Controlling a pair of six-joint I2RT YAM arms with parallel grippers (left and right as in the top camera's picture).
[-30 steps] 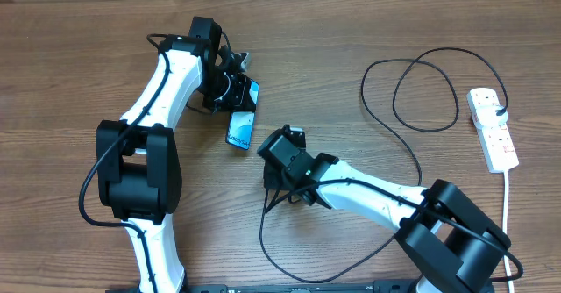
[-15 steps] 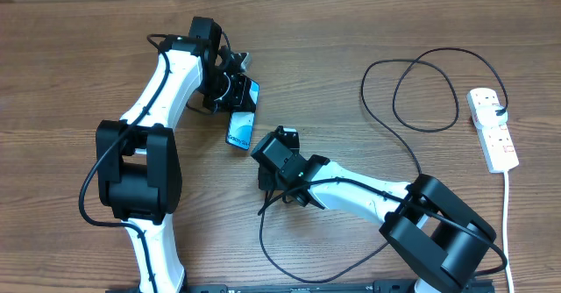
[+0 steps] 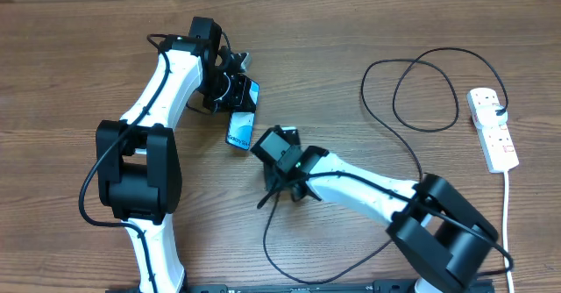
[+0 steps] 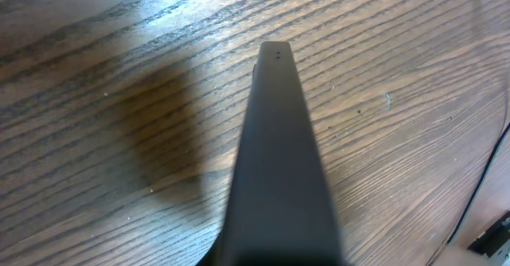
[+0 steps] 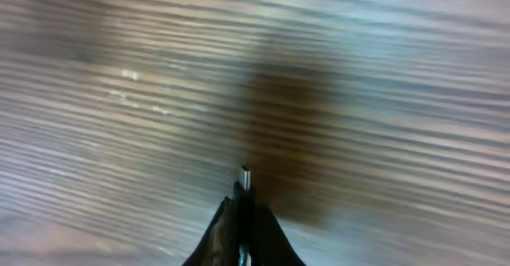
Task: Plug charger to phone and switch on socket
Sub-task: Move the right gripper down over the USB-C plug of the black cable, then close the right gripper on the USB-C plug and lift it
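Left pincer (image 3: 232,91): clamped on phone (image 3: 241,128)
Right pincer (image 5: 243,218): clamped on charger (image 5: 245,177) tip
Socket (image 3: 493,131): laid well apart on desk (image 3: 351,30)

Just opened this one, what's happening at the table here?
The left hand grips the phone by its far end, holding it raised. The right hand pinches the charger tip close to the phone's near end, but its camera shows only bare table ahead, so nothing is plugged in yet. The power strip lies far right, with neither hand near it.
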